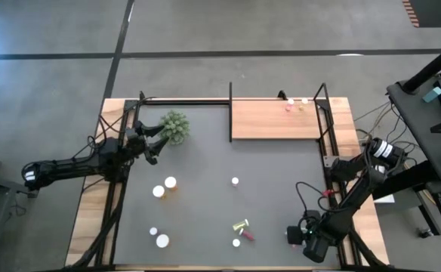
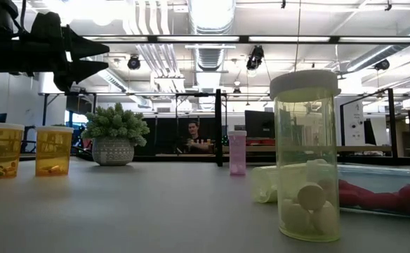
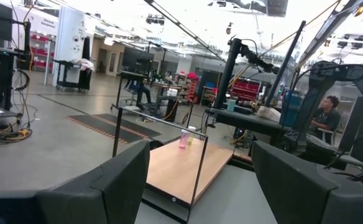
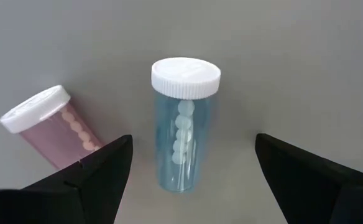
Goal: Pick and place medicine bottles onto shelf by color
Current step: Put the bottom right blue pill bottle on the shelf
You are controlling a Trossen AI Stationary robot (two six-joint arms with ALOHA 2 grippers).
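While pincer (image 4: pixel 188 180) gapes: clear blue plastic vial (image 4: pixel 184 130), ribbed white cap, prob. lying flat.

Table (image 1: pixel 205 211): matt dark grey top, smooth, bordered by pale wood (image 1: pixel 92 204) with visible grain. Shelf (image 1: pixel 273 121): light-brown wooden board, smooth satin finish, framed by thin black metal rods (image 1: pixel 230 112). Blue bottle (image 4: pixel 181 143): clear, glossy tinted plastic with a matt white plastic cap, ribbed at its edge, lying on the table; white tablets show through. Pink bottle (image 4: pixel 51 127): the same translucent plastic and white cap. Yellow-green bottle (image 2: pixel 307 158): transparent and glossy. Orange bottles (image 2: pixel 53 150): translucent amber plastic. Plant ball (image 2: pixel 114 125): fuzzy green, in a rough grey pot. Right gripper (image 4: pixel 191 171): fingers of matt black plastic.
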